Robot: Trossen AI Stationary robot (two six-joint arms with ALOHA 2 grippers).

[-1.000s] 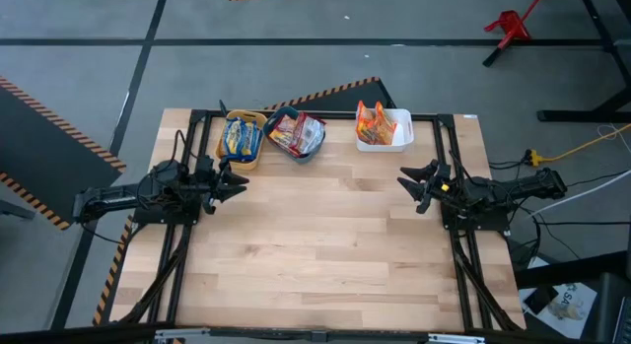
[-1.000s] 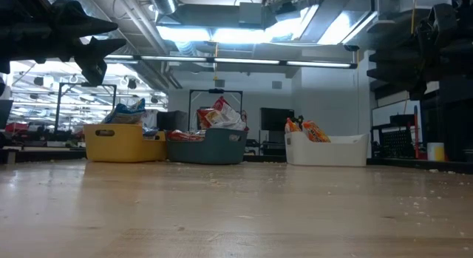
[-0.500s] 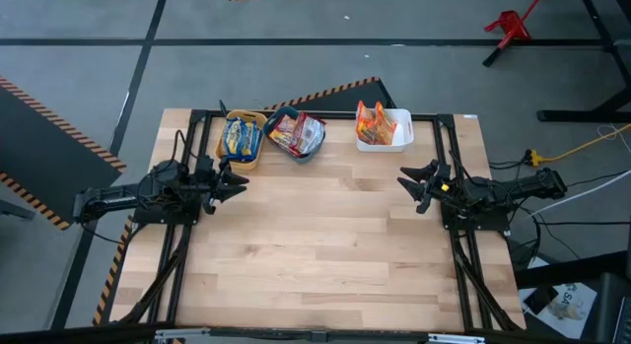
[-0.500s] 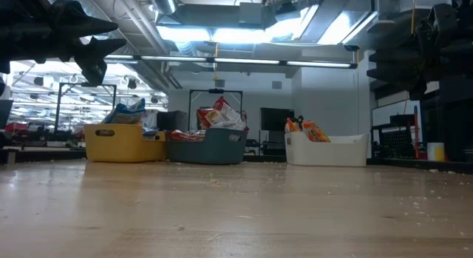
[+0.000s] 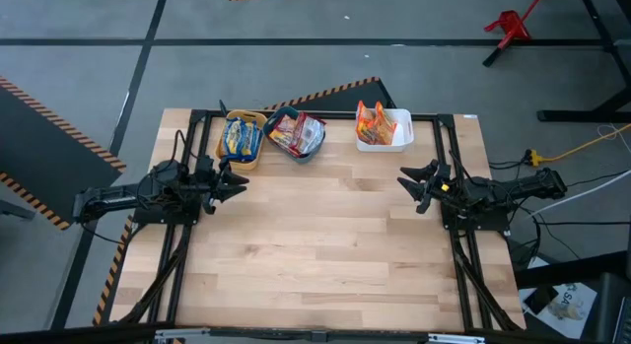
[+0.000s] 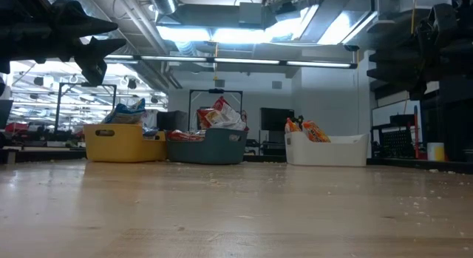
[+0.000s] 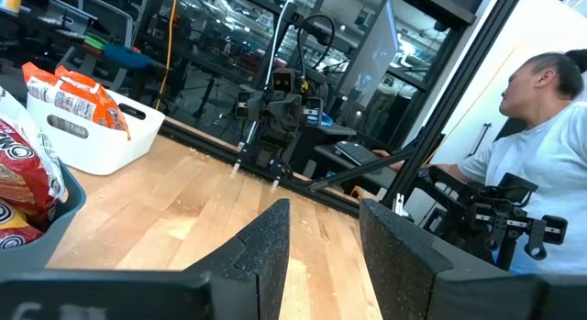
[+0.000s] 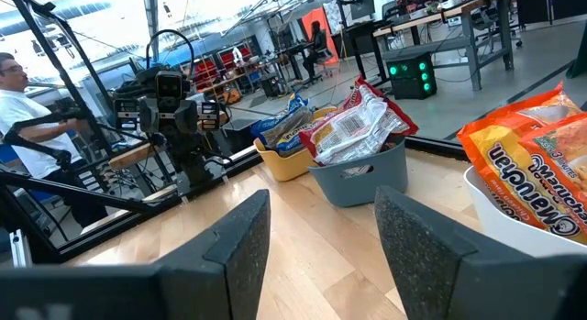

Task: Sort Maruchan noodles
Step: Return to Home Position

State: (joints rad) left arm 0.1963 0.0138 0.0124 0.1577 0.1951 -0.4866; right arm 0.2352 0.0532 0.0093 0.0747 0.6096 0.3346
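Observation:
All the packets lie in three bins along the table's far edge. Blue-white packets fill the yellow bin. Dark red packets heap in the teal bin. Orange-yellow packets stand in the white bin. My left gripper hovers open above the table at its left side, just short of the yellow bin. My right gripper hovers open at the right side, near the white bin. Neither holds anything.
Dark frame rails run along the table's left and right sides. The wooden tabletop stretches from the bins to the near edge, with small crumbs scattered on it. A person sits beyond the table's near edge.

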